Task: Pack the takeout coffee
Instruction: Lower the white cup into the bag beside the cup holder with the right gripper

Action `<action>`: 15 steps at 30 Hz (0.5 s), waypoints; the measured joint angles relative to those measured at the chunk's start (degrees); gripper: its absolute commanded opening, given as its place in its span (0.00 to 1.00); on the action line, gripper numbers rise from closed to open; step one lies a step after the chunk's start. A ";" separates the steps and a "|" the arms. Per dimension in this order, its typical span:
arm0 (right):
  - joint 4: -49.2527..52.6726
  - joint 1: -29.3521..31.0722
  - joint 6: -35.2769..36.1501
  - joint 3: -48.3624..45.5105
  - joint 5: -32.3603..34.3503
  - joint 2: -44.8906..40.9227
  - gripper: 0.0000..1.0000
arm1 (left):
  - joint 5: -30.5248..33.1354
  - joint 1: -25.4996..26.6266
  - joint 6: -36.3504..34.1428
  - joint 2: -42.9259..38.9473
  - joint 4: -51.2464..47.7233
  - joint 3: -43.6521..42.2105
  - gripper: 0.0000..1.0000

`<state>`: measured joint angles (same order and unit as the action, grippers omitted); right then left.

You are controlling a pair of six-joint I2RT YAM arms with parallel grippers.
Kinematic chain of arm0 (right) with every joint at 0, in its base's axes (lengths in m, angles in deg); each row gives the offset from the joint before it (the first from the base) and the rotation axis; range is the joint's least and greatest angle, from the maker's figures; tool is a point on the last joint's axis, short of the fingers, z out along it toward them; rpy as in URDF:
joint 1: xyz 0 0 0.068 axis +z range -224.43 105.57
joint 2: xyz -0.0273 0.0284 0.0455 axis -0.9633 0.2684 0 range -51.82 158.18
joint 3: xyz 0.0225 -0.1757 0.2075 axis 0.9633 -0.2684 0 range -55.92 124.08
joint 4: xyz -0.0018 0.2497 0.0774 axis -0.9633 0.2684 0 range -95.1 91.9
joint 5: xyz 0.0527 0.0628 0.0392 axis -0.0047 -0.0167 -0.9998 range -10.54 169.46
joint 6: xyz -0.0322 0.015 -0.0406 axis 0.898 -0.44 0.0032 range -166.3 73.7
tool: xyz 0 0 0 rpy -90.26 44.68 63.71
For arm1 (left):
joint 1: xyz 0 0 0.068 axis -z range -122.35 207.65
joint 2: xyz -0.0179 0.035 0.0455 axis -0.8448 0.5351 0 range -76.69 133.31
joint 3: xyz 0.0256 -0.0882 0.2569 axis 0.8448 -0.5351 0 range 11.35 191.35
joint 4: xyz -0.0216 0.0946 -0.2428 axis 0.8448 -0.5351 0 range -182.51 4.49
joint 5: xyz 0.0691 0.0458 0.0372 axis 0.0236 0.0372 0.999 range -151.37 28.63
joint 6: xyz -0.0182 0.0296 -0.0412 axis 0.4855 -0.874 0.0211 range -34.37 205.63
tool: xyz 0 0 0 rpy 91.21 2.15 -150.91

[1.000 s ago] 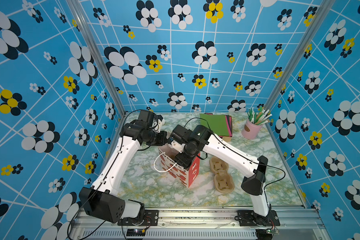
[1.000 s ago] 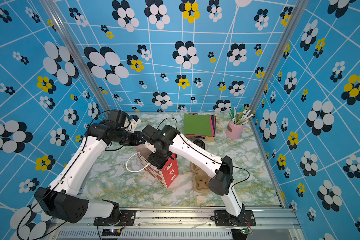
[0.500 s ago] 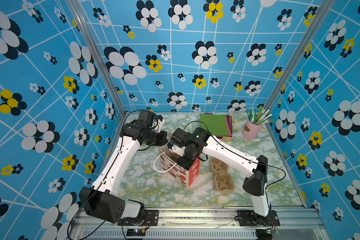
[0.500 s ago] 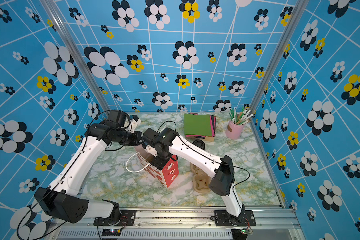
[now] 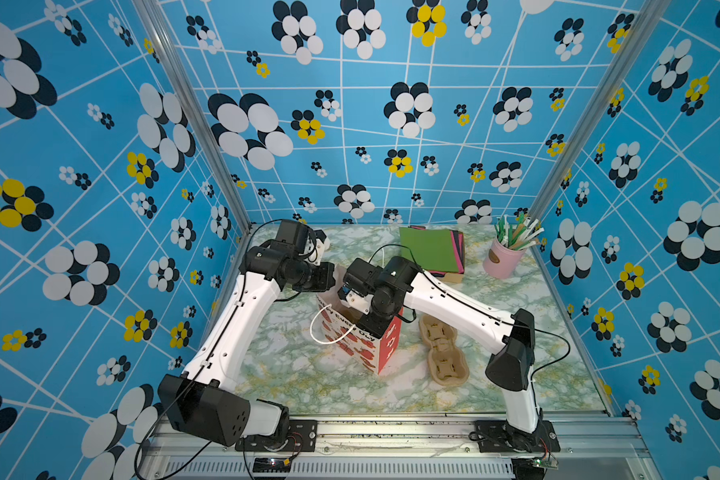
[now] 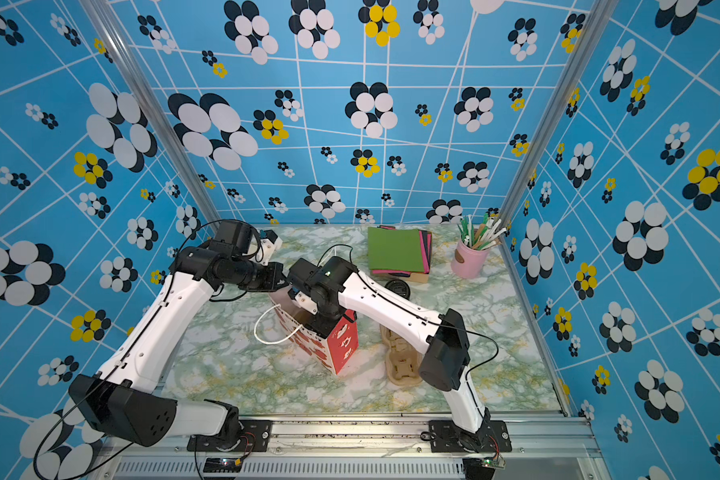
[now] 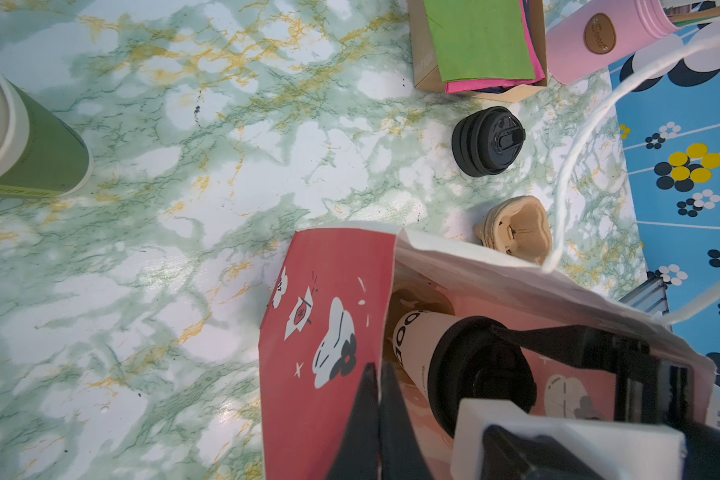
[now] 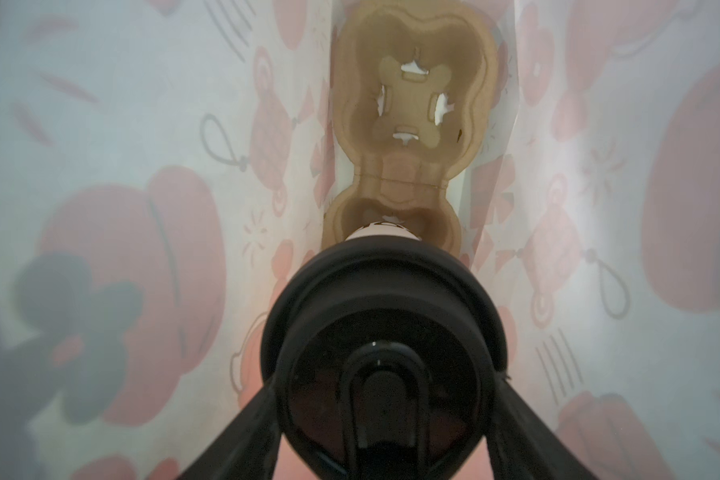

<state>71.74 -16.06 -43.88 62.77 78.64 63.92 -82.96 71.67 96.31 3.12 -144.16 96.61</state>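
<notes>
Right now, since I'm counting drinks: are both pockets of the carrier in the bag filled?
No, one pocket of the carrier is empty; the lidded cup sits at the other.

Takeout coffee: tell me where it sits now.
The takeout coffee is inside the red paper bag, central in both top views, held by the right pincer over a cardboard carrier.

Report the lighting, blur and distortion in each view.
Right wrist view: light filtering through the paper bag is dim and soft. The takeout coffee looks soft near the lens, and the cup carrier beyond it is sharper. Left wrist view: the marble table is crisp with a faint sheen, the left gripper slightly soft. Both top views: even light, frame posts splayed by the wide lens.
</notes>
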 measured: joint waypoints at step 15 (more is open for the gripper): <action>0.02 -0.70 0.00 -0.07 0.00 2.10 0.74 | 0.00 0.00 -0.44 0.00 0.00 0.00 0.00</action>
<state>71.76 -16.76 -43.88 62.71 78.64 66.02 -82.96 71.67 95.87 3.12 -144.16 96.61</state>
